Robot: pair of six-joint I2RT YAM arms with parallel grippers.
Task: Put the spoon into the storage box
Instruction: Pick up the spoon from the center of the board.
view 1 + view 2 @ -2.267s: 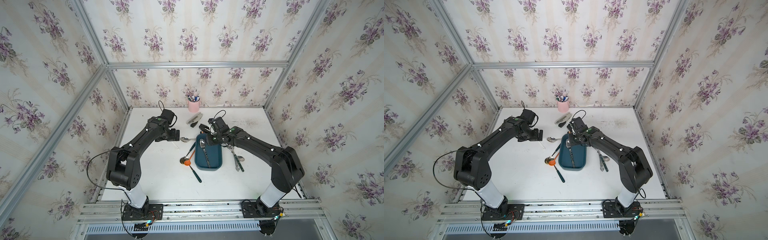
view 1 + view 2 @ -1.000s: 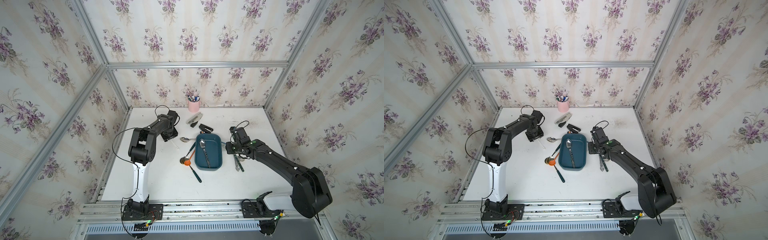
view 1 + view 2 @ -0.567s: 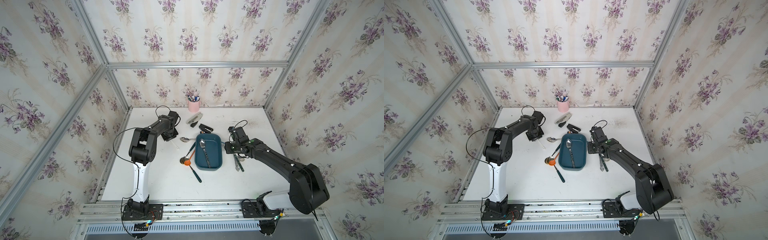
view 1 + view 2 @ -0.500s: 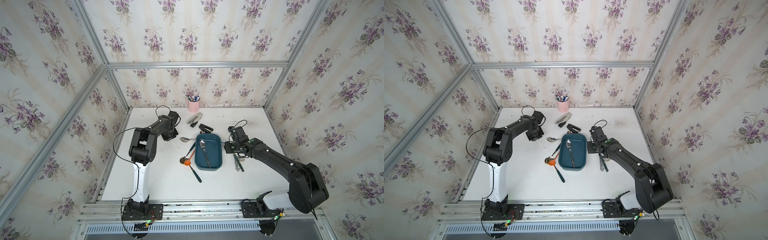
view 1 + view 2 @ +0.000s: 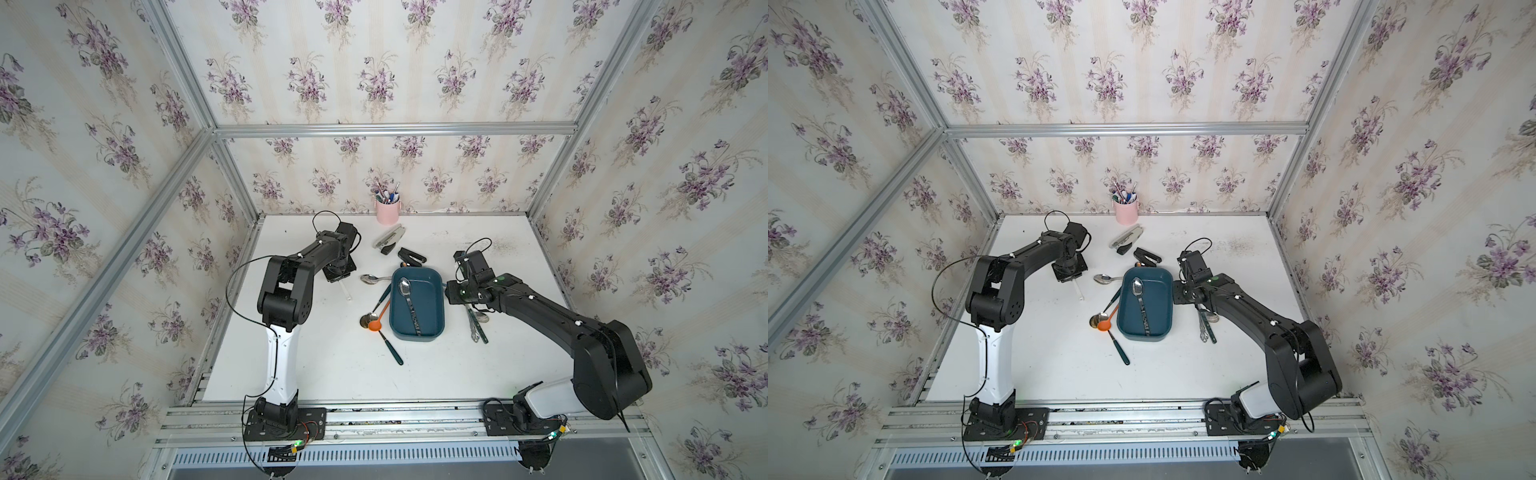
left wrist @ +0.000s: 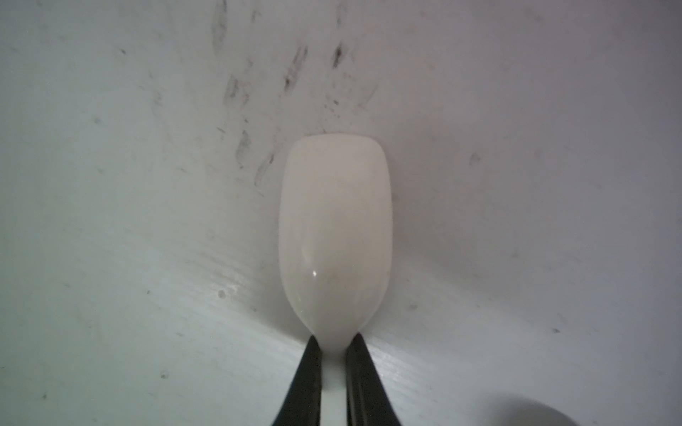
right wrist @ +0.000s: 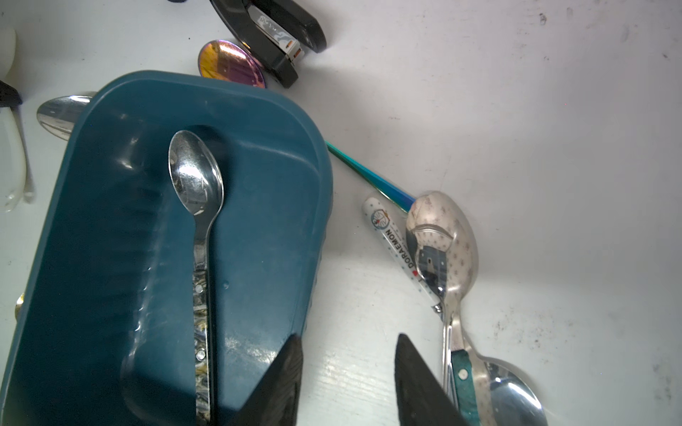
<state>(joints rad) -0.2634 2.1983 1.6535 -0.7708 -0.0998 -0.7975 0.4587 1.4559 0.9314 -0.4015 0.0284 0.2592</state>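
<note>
Looking down in both top views, I count one steel spoon already lying in the teal storage box, while loose spoons lie on the white table on both sides of it, so the job looks only partly done. My left gripper sits low over a white plastic spoon, apart from the box on its left. Floral wallpaper and aluminium framing close the cell, and a pink pen cup stands by the back wall. From the left wrist, my fingers are clamped on that spoon's neck, its bowl apparently down on the scuffed surface; lifting and carrying remain. From the right wrist, my right gripper hangs partly open and empty over bare table, between the box and some of those spoons.
</note>
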